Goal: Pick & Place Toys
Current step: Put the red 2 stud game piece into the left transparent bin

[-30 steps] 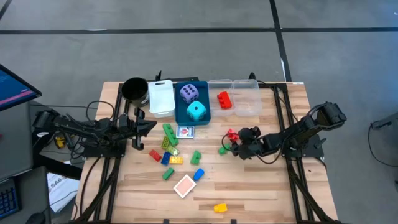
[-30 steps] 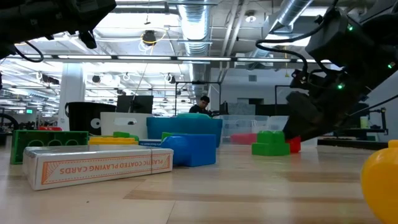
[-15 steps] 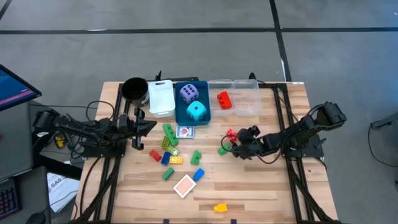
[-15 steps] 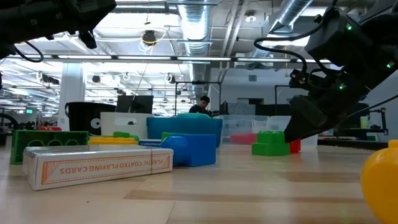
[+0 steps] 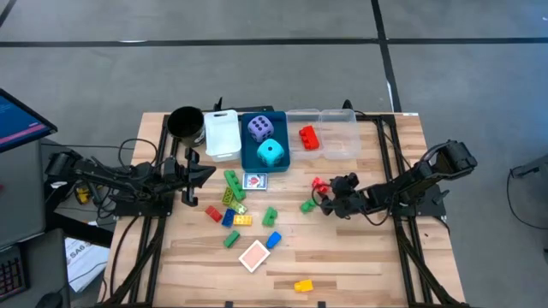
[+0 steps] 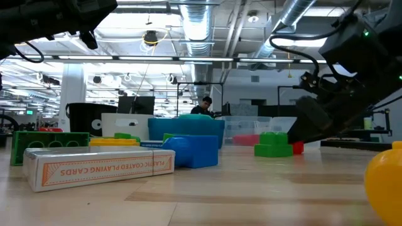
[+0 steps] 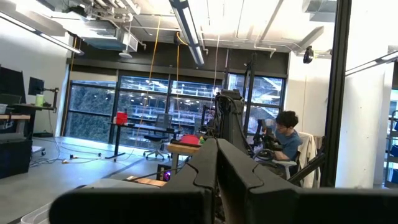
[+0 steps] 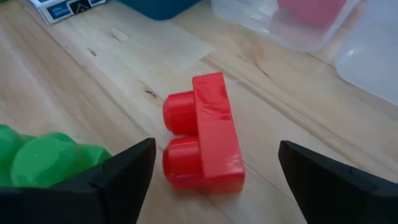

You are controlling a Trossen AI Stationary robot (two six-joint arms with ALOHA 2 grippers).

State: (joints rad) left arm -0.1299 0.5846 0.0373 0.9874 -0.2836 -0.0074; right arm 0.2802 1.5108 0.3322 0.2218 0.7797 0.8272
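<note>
Right gripper (image 5: 323,195) now slightly back, wide open, empty, before one red brick (image 8: 203,133).

- Right gripper (image 5: 322,198) — low over the table's right-centre, arm stretched in from the right edge, fingers (image 8: 118,177) spread wide, nothing between them.
- Left gripper (image 5: 208,173) — at the table's left side, fingers pressed together, held level.

Two dice (image 5: 265,141), three bins (image 5: 223,133)
</note>
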